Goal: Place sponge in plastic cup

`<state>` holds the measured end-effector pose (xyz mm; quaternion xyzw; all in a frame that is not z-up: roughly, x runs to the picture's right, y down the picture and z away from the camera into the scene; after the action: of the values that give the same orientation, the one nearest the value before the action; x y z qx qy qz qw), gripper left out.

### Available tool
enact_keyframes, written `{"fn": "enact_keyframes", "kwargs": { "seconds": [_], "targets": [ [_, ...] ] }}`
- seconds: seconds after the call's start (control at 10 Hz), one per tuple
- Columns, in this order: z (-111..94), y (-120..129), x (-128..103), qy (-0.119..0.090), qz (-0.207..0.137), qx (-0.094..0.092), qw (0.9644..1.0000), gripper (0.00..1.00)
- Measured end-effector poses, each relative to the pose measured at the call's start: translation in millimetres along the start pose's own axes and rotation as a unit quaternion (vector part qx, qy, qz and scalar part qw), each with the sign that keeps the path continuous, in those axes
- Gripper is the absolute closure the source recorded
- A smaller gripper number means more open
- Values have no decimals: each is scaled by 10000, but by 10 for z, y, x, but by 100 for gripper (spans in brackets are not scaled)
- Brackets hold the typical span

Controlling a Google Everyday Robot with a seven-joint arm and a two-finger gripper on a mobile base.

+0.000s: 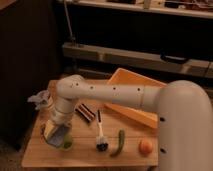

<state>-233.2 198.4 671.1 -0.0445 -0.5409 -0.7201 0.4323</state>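
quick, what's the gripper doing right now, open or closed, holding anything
Gripper: closed on the sponge, low over the table's front-left corner, right beside the plastic cup.

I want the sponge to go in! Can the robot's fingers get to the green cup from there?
Probably yes. The gripper, shut on the sponge, hangs right beside the plastic cup at the table's front left, nothing between them.

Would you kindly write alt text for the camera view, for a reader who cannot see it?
A white robot arm reaches over a wooden table, its tool shut on the sponge right beside the plastic cup at the table's left front. Further right lie a dish brush, a green vegetable, an orange fruit and a yellow tray.
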Motion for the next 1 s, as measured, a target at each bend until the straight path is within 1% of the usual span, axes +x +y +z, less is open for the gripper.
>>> {"fn": "enact_keyframes", "kwargs": {
  "seconds": [0.2, 0.3, 0.5, 1.0],
  "targets": [
    [96, 67, -28, -55, 81, -110, 9999, 100],
    [191, 105, -26, -111, 121, -165, 9997, 100],
    [308, 189, -30, -162, 215, -207, 9994, 100],
    [315, 327, -81, -186, 412, -236, 9987, 100]
  ]
}}
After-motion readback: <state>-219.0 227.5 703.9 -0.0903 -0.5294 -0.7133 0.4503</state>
